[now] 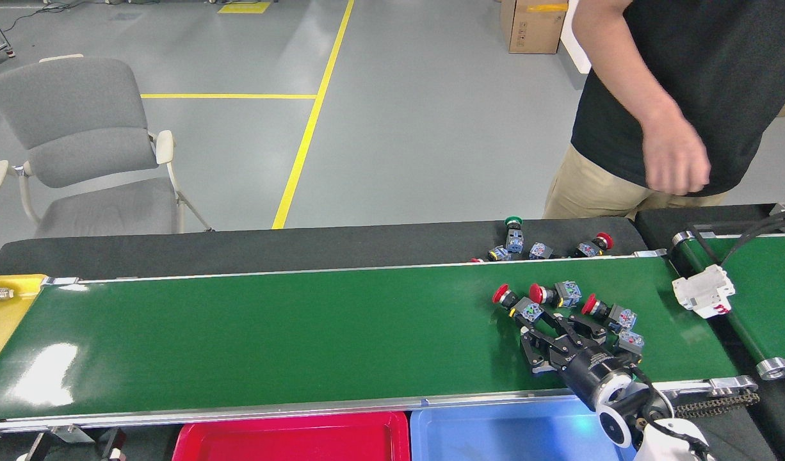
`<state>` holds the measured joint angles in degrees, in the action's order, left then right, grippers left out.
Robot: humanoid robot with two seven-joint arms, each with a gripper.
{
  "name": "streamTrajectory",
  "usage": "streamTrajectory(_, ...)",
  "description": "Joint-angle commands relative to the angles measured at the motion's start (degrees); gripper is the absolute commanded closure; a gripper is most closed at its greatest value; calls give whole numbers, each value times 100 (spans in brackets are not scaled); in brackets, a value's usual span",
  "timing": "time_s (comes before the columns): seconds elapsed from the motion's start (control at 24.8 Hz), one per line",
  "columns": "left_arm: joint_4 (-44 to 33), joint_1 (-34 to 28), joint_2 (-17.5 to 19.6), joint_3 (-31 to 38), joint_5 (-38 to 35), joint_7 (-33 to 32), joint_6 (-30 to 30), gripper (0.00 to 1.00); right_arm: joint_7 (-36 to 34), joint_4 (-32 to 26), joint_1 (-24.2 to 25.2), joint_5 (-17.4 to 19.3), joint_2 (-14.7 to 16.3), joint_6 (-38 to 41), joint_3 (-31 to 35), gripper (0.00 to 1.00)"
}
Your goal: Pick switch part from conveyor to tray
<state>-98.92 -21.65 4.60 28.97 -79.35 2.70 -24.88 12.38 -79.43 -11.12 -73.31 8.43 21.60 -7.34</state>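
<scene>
Several switch parts lie on the right end of the conveyor (271,339). Three have red caps (502,295) (538,293) (590,303), and a grey-blue one (631,341) is half hidden by my arm. My right gripper (559,333) hovers low over the belt just in front of them. It is open, its black fingers (531,349) are spread, and nothing is between them. The leftmost red switch part lies just beyond its left fingertip. A red tray (290,438) and a blue tray (501,435) sit below the belt's near rail. My left gripper's fingers show at the bottom left edge.
More switch parts (533,248) lie on the black strip behind the belt. A white breaker (703,291) rests at the edge of the narrower green belt (764,307) on the right. A person (674,96) stands behind, hand raised. Yellow tray (2,314) at left; chair (79,141) beyond.
</scene>
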Motion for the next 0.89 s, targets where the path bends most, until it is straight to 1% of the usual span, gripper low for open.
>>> streamTrajectory(0.0,-58,11,23,12,-2,20,-34,0,-25,-424,92,19,1,380,-119,98)
streamTrajectory(0.08,-58,-6,6,4,-2,20,-34,0,-34,-952,470,19,-16,1048,-347,98)
streamTrajectory(0.16,-66,-50,6,4,-2,20,-52,0,-43,-1286,734,10,-52,1786,-681,98)
streamTrajectory(0.2,-66,-50,6,4,-2,20,-61,0,-52,-1391,796,10,-43,2164,-804,96)
streamTrajectory(0.24,-58,-50,15,4,-2,20,-61,0,-52,-1426,822,1,-43,2340,-901,91)
streamTrajectory(0.28,-58,-50,15,4,-2,20,-61,0,-43,-1426,831,-51,-69,2340,-1024,73)
streamTrajectory(0.32,-66,-59,15,4,-2,20,-61,0,-43,-1418,831,-113,-122,2340,-1200,29)
streamTrajectory(0.36,-84,-50,6,4,7,20,-61,0,-34,-1400,831,-166,-201,2340,-1367,0)
streamTrajectory(0.44,-93,-41,6,-67,7,20,-61,0,-34,-1312,822,-227,-394,2340,-1472,0)
streamTrajectory(0.48,-110,-33,23,-233,-2,20,-52,0,-25,-1286,813,-227,-491,2340,-1472,0)
streamTrajectory(0.57,-128,-15,32,-436,-2,20,-52,0,-25,-1286,822,-192,-526,2340,-1411,0)
streamTrajectory(0.65,-242,-33,23,-524,-2,20,-52,0,-25,-1391,910,-148,-623,2340,-1050,0)
streamTrajectory(0.69,-277,-41,15,-533,-2,20,-52,0,-25,-1461,1050,-139,-728,2322,-725,0)
streamTrajectory(0.77,-277,29,23,-664,-2,20,-43,0,-52,-1567,1463,-139,-1062,1208,135,0)
streamTrajectory(0.85,-277,82,23,-937,-2,20,-17,0,-157,-1699,1780,-148,-1379,116,778,1)
